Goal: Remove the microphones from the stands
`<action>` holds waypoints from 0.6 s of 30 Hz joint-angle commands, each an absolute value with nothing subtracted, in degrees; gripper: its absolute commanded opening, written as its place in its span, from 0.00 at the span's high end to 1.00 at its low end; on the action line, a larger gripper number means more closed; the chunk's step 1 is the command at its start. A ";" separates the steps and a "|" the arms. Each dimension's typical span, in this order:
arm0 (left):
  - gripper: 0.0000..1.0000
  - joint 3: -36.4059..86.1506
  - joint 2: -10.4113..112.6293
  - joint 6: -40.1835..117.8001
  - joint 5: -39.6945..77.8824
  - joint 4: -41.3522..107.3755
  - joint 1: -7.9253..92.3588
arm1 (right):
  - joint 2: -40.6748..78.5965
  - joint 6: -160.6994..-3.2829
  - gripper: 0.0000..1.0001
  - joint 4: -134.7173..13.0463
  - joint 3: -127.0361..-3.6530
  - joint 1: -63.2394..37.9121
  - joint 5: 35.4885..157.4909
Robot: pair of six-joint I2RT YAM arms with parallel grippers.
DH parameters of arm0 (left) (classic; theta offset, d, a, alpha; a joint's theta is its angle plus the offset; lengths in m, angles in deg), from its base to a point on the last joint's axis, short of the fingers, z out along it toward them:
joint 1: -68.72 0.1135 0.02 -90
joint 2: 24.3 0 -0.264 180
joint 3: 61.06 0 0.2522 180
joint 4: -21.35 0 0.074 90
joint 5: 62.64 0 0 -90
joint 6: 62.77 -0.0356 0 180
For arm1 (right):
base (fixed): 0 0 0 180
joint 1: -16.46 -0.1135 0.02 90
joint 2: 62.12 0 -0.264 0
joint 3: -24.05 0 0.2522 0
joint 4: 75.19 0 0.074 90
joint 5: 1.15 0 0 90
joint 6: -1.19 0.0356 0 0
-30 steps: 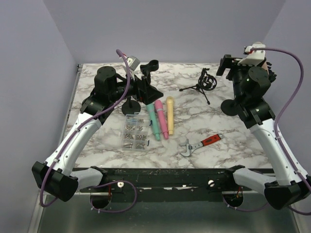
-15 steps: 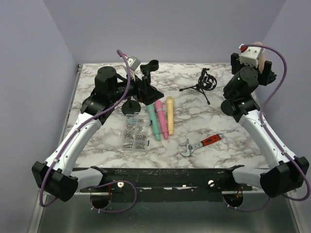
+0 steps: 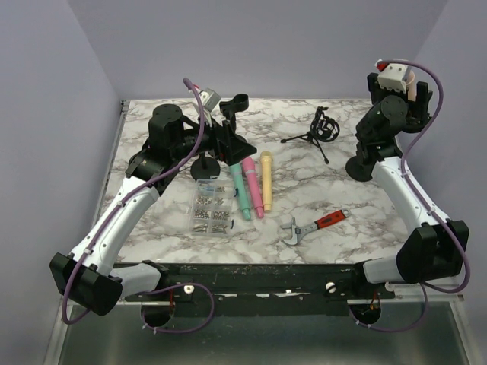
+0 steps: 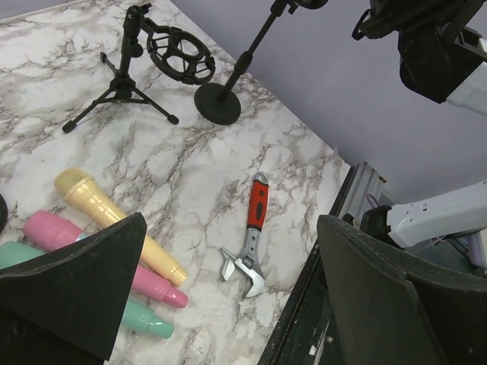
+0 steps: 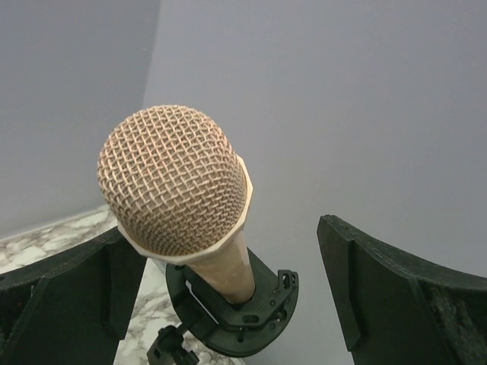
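A peach microphone (image 5: 175, 179) with a mesh head sits upright in the black clip (image 5: 243, 315) of a round-base stand (image 3: 359, 168) at the table's right. My right gripper (image 5: 228, 293) is open, one finger on each side of the microphone's handle, not touching it. In the top view the right gripper (image 3: 405, 100) is high up by the microphone (image 3: 412, 91). My left gripper (image 3: 228, 141) is open and empty, beside a second stand (image 3: 236, 103) with an empty clip. The left wrist view shows the right stand's base (image 4: 217, 103).
Yellow (image 3: 266, 179), pink (image 3: 253, 186) and green (image 3: 240, 190) microphones lie mid-table. A clear box of screws (image 3: 212, 207) lies to their left. A red-handled wrench (image 3: 313, 226) lies in front. A small tripod with a shock mount (image 3: 323, 128) stands at the back.
My right wrist has swung from facing left to the top of the right stand, bringing its open fingers around the peach microphone. The left arm has not moved.
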State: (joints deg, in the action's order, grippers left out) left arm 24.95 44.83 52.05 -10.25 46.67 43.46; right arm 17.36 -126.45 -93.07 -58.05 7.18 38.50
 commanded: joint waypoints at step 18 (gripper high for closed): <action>0.02 25.39 46.89 50.87 -10.89 46.66 43.05 | 22.22 -133.14 0.38 -104.50 -57.03 9.21 44.94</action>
State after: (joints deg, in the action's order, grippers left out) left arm 24.95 46.66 51.85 -10.25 46.97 43.46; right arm 21.17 -132.16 -102.14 -56.71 8.71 43.35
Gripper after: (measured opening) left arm 0.980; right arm 0.668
